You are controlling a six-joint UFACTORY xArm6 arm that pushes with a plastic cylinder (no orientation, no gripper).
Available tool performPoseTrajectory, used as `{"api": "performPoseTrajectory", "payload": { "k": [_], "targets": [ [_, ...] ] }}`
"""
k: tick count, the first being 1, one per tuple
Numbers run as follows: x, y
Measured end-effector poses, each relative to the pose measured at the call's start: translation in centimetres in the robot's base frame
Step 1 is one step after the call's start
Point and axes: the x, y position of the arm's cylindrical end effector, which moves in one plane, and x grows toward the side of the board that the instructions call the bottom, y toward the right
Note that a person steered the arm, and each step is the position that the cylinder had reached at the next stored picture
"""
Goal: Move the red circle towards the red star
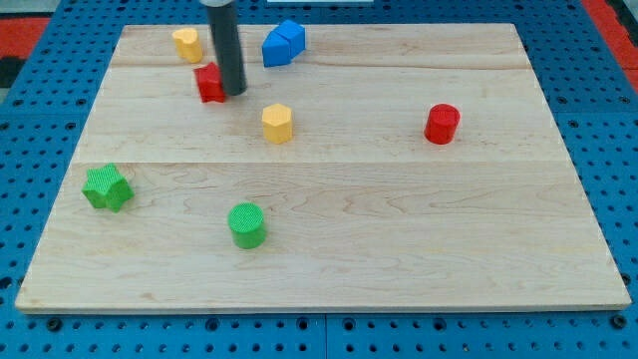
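Note:
The red circle (442, 124) stands on the wooden board at the view's right, about mid height. The red star (209, 83) lies at the view's upper left, partly hidden by the dark rod. My tip (233, 92) rests on the board right against the red star's right side, far to the left of the red circle.
A yellow hexagon (278, 123) sits between the star and the circle. A yellow block (186, 44) and a blue block (284, 42) lie near the top edge. A green star (107, 187) and a green circle (246, 224) lie at lower left.

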Motion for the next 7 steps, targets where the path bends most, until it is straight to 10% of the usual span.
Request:
{"api": "performPoseTrajectory", "payload": {
  "k": [2, 5, 7],
  "targets": [
    [0.0, -6.6],
    [0.2, 27.1],
    [2.5, 35.4]
  ]
}}
